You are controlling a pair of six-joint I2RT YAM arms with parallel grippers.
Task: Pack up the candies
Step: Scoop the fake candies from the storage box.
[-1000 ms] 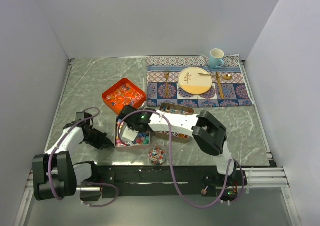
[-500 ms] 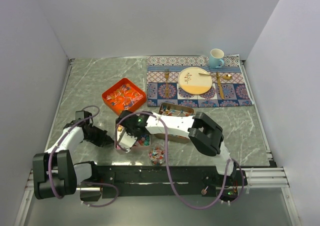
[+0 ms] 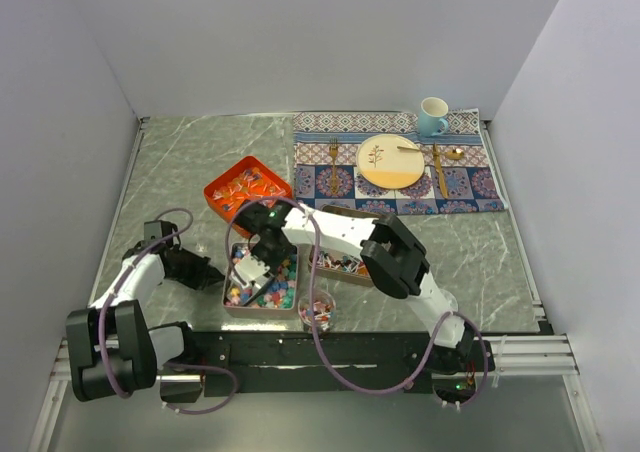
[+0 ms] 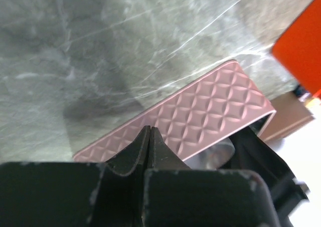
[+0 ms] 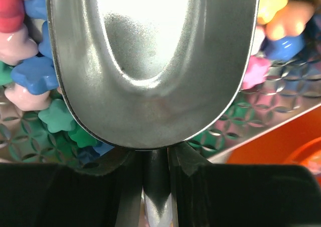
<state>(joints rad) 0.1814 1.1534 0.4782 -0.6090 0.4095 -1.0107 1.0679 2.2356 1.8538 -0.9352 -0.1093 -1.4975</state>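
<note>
The top external camera sits high behind the arm bases point(image 3: 120, 347) and looks down and forward over the whole marble table point(image 3: 180, 162) from far off. The left wrist camera rides low, almost at tabletop level. It looks past the left gripper point(image 4: 149, 135) at the outer wall of the pink embossed tin point(image 4: 200, 116), with a corner of the orange tray point(image 4: 301, 46) beyond. The right wrist camera points down into that tin from very close, along the right gripper point(image 5: 156, 154). A metal scoop point(image 5: 150, 61) fills most of its frame, with candies point(image 5: 30, 76) at the edges. All three views share the tin and the orange tray.
</note>
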